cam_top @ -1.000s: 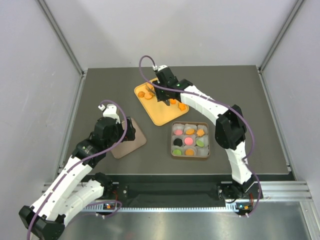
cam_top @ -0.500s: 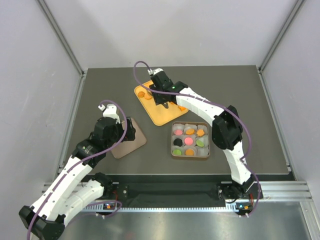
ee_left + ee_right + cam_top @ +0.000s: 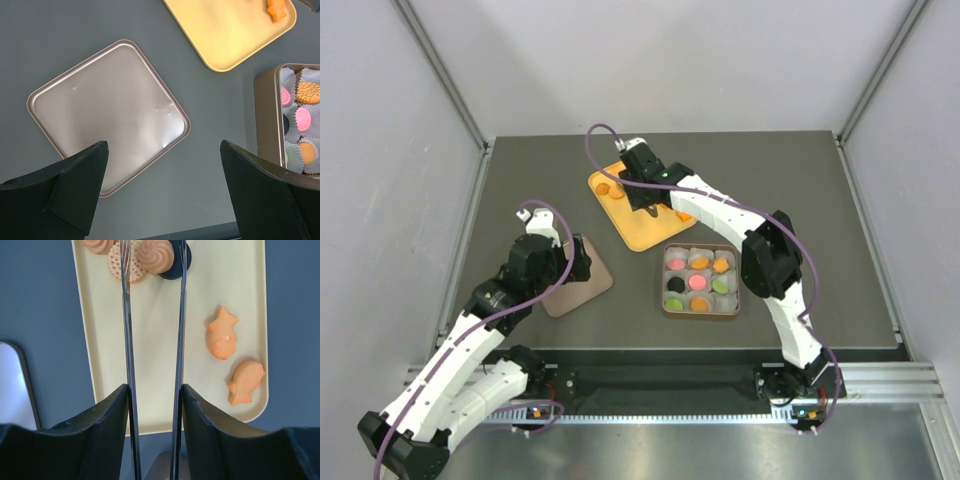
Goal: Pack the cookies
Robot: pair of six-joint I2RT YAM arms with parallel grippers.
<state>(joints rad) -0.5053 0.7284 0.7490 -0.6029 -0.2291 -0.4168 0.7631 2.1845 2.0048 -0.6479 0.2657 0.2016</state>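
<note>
Orange cookies lie on a yellow tray (image 3: 638, 228). My right gripper (image 3: 642, 190) is over the tray's middle, shut on a pair of thin metal tongs (image 3: 127, 340). In the right wrist view the gripper (image 3: 154, 390) points the tongs at an orange swirl cookie (image 3: 155, 254), which sits between the tong arms. A round waffle cookie (image 3: 118, 264) and a black disc (image 3: 172, 269) lie beside it. Two fish-shaped cookies (image 3: 222, 339) lie to the right. The square tin (image 3: 700, 281) holds pink, orange, green and black cookies in white cups. My left gripper (image 3: 165, 200) is open and empty.
The tin's lid (image 3: 576, 281) lies flat on the dark table under my left gripper and shows in the left wrist view (image 3: 107, 112). That view also shows the tin (image 3: 267, 120) at the right edge and the tray's corner (image 3: 225, 35). Grey walls enclose the table.
My right gripper with the tongs has moved only slightly over the middle of the yellow tray and now holds still. The left arm has not moved.
</note>
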